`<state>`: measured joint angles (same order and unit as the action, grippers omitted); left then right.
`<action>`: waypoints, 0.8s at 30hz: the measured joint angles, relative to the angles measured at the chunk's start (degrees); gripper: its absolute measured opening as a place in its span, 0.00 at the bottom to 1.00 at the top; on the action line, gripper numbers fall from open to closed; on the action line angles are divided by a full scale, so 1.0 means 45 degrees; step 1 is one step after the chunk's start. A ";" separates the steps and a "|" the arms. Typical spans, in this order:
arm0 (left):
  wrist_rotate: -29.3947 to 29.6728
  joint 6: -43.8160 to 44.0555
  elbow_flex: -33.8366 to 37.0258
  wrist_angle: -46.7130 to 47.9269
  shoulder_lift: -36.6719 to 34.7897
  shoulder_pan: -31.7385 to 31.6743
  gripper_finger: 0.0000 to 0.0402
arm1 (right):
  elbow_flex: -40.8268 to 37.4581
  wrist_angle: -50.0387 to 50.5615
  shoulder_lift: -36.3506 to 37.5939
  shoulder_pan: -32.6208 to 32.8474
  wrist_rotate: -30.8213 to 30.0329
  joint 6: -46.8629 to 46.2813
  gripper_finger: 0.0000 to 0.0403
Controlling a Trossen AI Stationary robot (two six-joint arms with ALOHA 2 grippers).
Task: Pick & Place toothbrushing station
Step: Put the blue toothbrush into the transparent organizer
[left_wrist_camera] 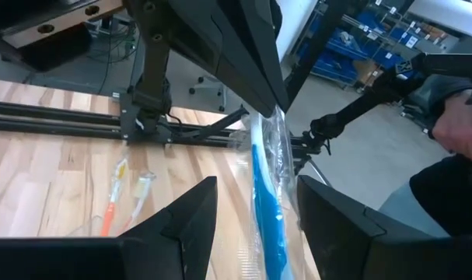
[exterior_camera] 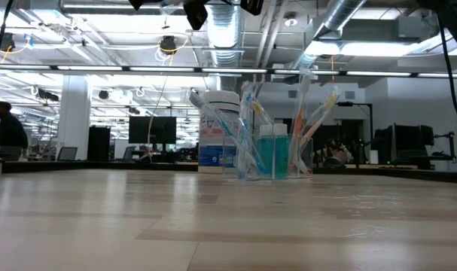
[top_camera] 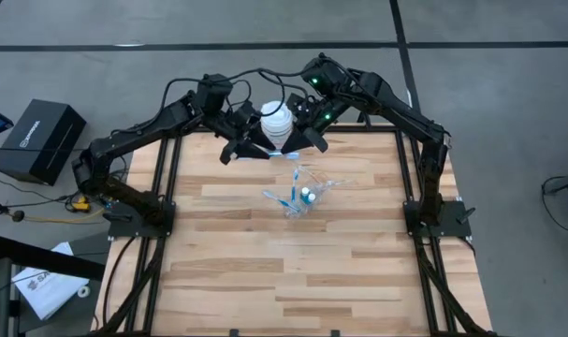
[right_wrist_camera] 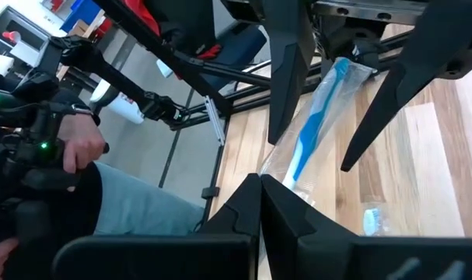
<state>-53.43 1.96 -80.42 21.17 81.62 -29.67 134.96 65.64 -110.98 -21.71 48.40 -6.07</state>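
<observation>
Scanning for lettering now, and nothing comes through legibly. The black box (top_camera: 43, 139) on the floor, off at about nine o'clock from the table (top_camera: 293, 271), carries a white marking along its top, possibly a brand name, but the letters won't resolve. The white jar (exterior_camera: 217, 132) has a blue label, its print too fine to make out. Papers (top_camera: 42, 284) at roughly eight o'clock show dark printing, unreadable as well. No numbers or signs can be read in the room behind.

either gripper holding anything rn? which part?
Right gripper is shut on one end of a wrapped blue toothbrush. Left gripper is open around its other end.
</observation>
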 joint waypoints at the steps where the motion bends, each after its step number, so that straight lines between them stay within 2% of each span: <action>1: 0.0000 0.0000 0.0000 -0.0032 0.0000 0.0000 0.43 | 0.0000 -0.0015 0.0000 0.0000 0.0009 0.0000 0.00; 12: -0.0144 0.0112 0.0018 -0.0510 0.0161 0.0000 0.41 | 0.0000 -0.0543 0.0000 0.0170 0.0144 -0.0337 0.00; 24: -0.0565 0.0330 0.0015 -0.1426 0.0471 0.0102 0.24 | 0.0000 -0.0611 -0.0010 0.0155 0.0203 -0.0539 0.00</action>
<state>-55.97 3.44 -80.36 14.76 83.74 -29.21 134.96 62.89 -111.02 -21.02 49.32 -8.49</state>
